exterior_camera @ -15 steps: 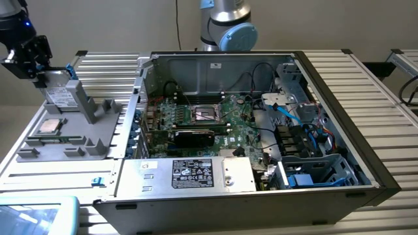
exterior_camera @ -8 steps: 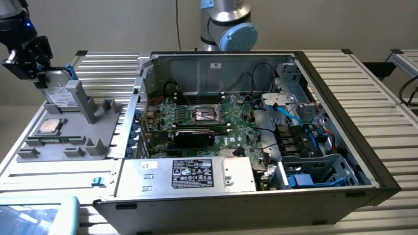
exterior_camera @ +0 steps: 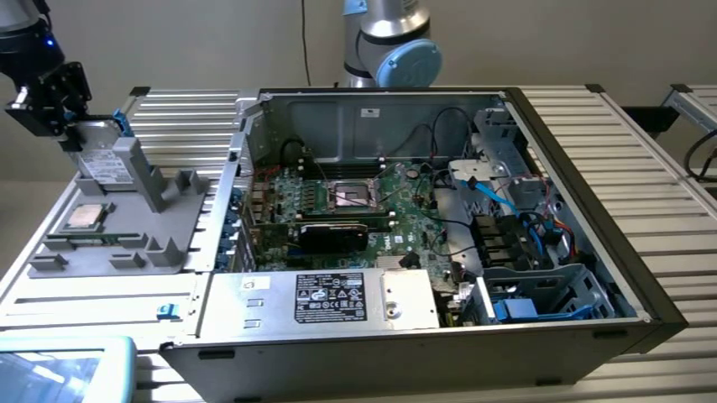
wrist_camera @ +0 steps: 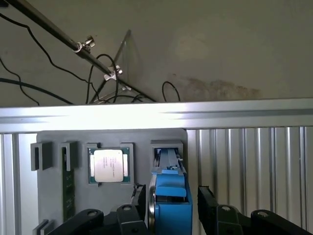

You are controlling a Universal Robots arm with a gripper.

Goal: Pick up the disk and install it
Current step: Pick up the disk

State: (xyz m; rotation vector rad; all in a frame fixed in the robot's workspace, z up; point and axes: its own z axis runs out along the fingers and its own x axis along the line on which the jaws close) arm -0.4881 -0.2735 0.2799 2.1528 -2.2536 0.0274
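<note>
The gripper point(exterior_camera: 70, 126) point(wrist_camera: 172, 208) is spread wide. Its fingers point(wrist_camera: 208, 200) straddle the disk point(exterior_camera: 101, 164) point(wrist_camera: 170, 188), with a gap beside one finger. The disk stands upright in a slot of the grey fixture point(exterior_camera: 112, 243) on a slatted aluminium table point(exterior_camera: 627, 143), beside the open computer case point(exterior_camera: 448, 218). A CPU chip point(wrist_camera: 110, 165) lies in the neighbouring pocket, and the table's edge rail point(wrist_camera: 156, 115) runs just beyond.

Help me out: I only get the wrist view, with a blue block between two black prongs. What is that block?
Observer: It is part of a silver disk with a white label, standing on edge in a grey holder.
Operator: What lies beyond the holder?
Observer: An open computer case, toward the exterior view's right.
Operator: Anything inside it?
Observer: A green board and a silver box with a black label.
</note>
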